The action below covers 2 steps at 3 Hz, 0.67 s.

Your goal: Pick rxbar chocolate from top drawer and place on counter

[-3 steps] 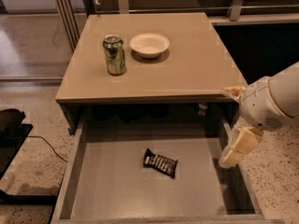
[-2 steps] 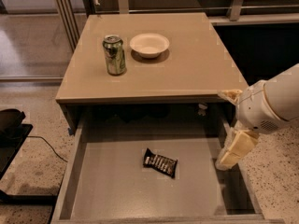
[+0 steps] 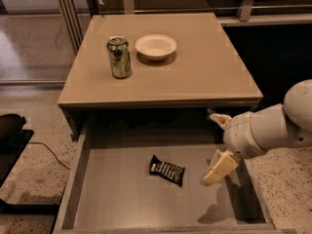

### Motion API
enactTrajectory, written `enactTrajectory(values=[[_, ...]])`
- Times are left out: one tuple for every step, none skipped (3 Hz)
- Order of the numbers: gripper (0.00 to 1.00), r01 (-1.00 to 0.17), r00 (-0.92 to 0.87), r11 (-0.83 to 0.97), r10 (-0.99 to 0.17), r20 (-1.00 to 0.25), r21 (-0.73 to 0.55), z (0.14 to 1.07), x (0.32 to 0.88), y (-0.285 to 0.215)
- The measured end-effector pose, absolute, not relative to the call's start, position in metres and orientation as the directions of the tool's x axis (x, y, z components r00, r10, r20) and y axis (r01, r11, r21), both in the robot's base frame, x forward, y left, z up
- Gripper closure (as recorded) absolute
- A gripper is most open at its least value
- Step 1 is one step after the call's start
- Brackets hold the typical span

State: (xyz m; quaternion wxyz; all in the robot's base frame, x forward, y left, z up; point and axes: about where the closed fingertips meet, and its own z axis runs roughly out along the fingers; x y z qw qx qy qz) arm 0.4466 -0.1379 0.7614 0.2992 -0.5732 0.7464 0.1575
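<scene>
The rxbar chocolate [image 3: 167, 170], a black wrapper with white lettering, lies flat on the grey bottom of the open top drawer [image 3: 112, 199], a little right of its middle. My gripper [image 3: 217, 143] hangs over the right part of the drawer, open and empty. One cream finger [image 3: 219, 168] is low, just right of the bar and apart from it. The other finger [image 3: 219, 118] is up near the counter's front edge. The tan counter [image 3: 204, 67] lies above and behind the drawer.
A green can [image 3: 119, 57] and a white bowl [image 3: 155, 47] stand on the counter's back left part. My white arm [image 3: 273, 128] comes in from the right. A dark object with a cable [image 3: 12, 135] lies on a black stand above the speckled floor at the left.
My gripper has moved left and slightly down over the drawer, closer to the bar. The bar, can and bowl have not moved.
</scene>
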Motion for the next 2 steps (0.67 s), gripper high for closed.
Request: enactTrajectory(values=[[0.00,-0.931,-0.186,0.348,-0.710,-0.680,-0.109,0.7296,0.4566,-0.1259],[0.00,-0.931,-0.184,0.347,-0.710,-0.679,-0.110,0.7297,0.4561,-0.1255]])
